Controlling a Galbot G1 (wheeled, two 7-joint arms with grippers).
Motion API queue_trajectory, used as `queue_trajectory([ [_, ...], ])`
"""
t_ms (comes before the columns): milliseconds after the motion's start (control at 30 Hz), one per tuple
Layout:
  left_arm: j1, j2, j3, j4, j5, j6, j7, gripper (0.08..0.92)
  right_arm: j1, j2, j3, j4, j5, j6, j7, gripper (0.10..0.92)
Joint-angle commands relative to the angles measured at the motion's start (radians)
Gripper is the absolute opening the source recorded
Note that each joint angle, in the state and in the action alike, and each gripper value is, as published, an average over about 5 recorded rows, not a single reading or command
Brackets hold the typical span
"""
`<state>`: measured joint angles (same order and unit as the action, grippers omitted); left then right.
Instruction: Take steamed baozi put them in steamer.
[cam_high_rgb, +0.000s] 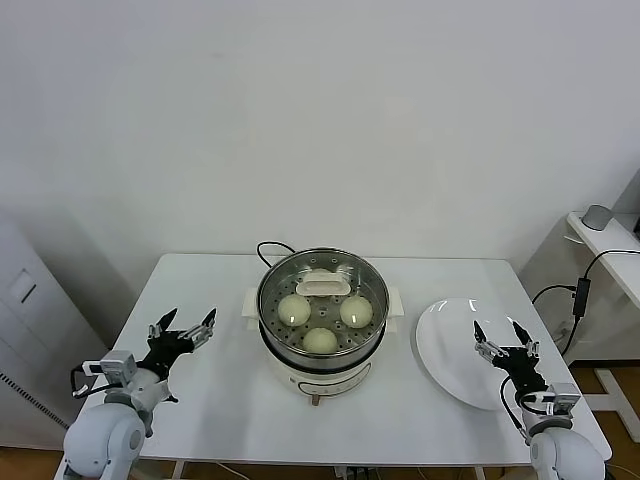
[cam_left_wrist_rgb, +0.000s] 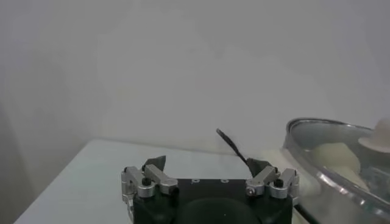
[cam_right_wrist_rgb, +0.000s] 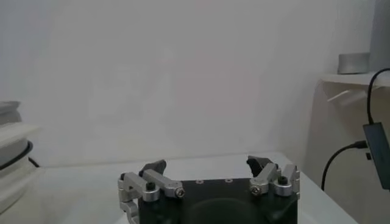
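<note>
Steamer (cam_high_rgb: 322, 318): steel basket on cream cooker base, standing mid-table (cam_high_rgb: 210, 400), black cord (cam_high_rgb: 268, 248) trailing behind it. Glass lid (cam_high_rgb: 322, 290) with cream handle sits on top. Baozi (cam_high_rgb: 320, 340): three visible through the lid on the perforated floor, one toward the front, two side by side behind it. Plate (cam_high_rgb: 455, 350): white, bare, on the table to the steamer's right. Left end effector (cam_high_rgb: 183, 329): fingers spread, holding nothing, over the table's left part. Right end effector (cam_high_rgb: 504, 338): fingers spread, holding nothing, above the plate.
</note>
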<state>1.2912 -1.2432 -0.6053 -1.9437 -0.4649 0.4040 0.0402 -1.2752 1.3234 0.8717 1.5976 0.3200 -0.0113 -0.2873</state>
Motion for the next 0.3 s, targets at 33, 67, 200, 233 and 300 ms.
queue_trajectory([
  [33,0.000,0.000,0.001,0.023,0.026,0.000,-0.008,0.823,0.001,-0.002,0.000,0.000,-0.013,-0.005,-0.001,0.823],
  [67,0.001,0.000,0.001,0.026,0.030,-0.001,-0.009,0.823,0.000,-0.002,-0.001,0.000,-0.015,-0.006,-0.001,0.823],
  [200,0.000,-0.001,0.004,0.031,0.049,-0.008,-0.009,0.823,-0.001,-0.001,-0.003,-0.001,-0.020,-0.006,-0.005,0.823],
  [233,0.000,-0.002,0.006,0.030,0.052,-0.009,-0.010,0.823,-0.001,-0.001,-0.003,-0.001,-0.021,-0.006,-0.005,0.823],
  [300,0.000,-0.003,0.007,0.030,0.053,-0.009,-0.011,0.823,-0.002,-0.001,-0.004,-0.001,-0.022,-0.006,-0.006,0.823],
])
